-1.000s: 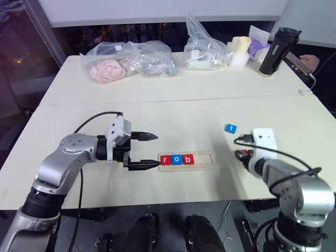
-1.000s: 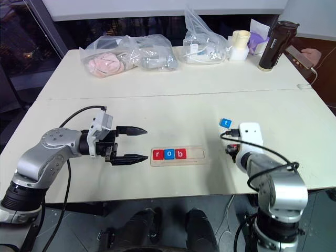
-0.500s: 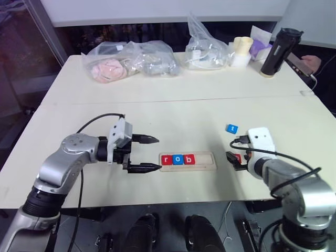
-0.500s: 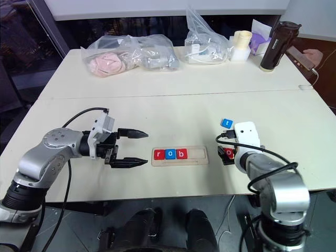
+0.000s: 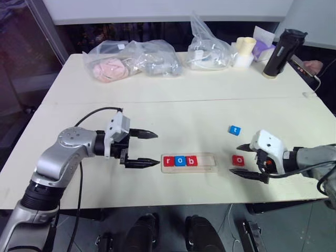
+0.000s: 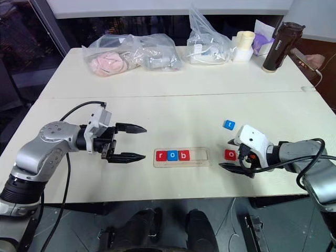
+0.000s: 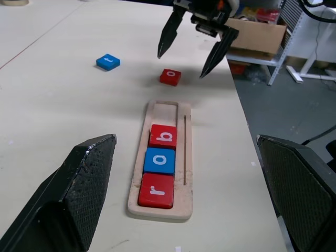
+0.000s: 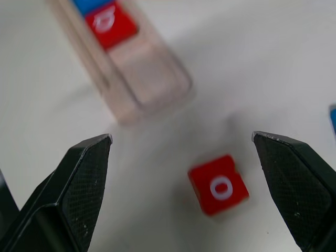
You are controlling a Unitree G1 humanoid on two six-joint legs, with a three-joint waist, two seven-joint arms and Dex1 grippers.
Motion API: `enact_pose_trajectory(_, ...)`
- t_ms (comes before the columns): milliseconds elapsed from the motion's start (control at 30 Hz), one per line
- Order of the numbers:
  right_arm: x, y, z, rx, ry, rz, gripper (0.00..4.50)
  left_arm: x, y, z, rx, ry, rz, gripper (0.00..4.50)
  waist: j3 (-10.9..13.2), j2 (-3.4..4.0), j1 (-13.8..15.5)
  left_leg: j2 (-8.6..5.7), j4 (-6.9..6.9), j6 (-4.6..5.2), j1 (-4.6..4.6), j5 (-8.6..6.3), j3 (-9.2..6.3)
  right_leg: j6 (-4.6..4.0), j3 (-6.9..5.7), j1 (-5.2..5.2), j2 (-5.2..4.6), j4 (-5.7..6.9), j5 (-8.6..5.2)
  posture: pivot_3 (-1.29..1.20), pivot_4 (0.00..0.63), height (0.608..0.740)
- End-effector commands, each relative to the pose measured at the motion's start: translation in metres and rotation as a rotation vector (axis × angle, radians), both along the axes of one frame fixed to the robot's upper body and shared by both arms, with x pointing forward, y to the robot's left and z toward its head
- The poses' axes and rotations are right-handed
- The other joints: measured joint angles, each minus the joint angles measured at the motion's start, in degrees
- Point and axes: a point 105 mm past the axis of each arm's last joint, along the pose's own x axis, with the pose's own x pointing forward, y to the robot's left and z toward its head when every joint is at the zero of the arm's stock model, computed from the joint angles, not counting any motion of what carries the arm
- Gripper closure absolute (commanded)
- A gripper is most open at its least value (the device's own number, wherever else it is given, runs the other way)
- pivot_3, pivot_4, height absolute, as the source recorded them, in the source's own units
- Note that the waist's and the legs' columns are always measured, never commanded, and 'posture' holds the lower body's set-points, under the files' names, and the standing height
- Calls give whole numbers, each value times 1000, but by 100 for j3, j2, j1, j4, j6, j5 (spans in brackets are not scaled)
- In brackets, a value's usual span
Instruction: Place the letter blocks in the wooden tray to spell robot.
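A wooden tray (image 5: 210, 162) is filled with red r, blue o, red b. A red o block (image 5: 238, 160) is flanked by the wide-open right gripper (image 5: 247, 161). The left gripper (image 5: 149, 149) is also spread wide.

Pale matt wood tray (image 7: 160, 209); glossy blocks (image 7: 156, 190).

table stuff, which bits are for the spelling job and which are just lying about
For the job: tray holding r, o, b; loose red o; blue t.

Lying about: plastic bags, black bottle, white cup.
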Motion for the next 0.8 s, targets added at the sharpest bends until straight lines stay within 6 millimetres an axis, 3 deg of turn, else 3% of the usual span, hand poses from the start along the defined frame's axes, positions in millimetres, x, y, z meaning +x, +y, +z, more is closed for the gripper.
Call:
enact_pose_trajectory(33, 9, -6, 3, 0, -30, 38, 83, -1, 1, 8, -2, -45, -8, 0, 0, 0, 0, 0, 0, 0, 0, 0, 0, 0, 0, 0, 0, 2, 0, 0, 150, 738)
enact_pose_trajectory(233, 22, -16, -5, -30, -28, 52, 83, -1, 1, 8, 1, -48, -3, 0, 1, 1, -2, 0, 0, 0, 1, 0, 0, -1, 2, -4, -1, 3, 0, 0, 150, 738)
enact_pose_trajectory(600, 24, -17, -25, -59, 28, 85, 83, -3, 1, 7, -2, -44, 9, 0, 0, 2, 17, -1, 2, -1, 2, 0, 0, -1, 3, -4, -1, 7, 1, 0, 150, 738)
enact_pose_trajectory(700, 24, -18, -27, -68, 25, 91, 902, -3, 1, 7, -1, -45, 13, 0, 0, 2, 16, -1, 2, -2, 2, -1, 0, -1, 3, -4, -1, 8, 1, 0, 150, 738)
enact_pose_trajectory(800, 26, -19, -24, -67, 9, 88, 2351, -3, 1, 7, -2, -45, 15, 0, 0, 2, 20, -1, 6, -2, 3, 0, 0, -1, 4, -1, -1, 9, 1, 0, 150, 738)
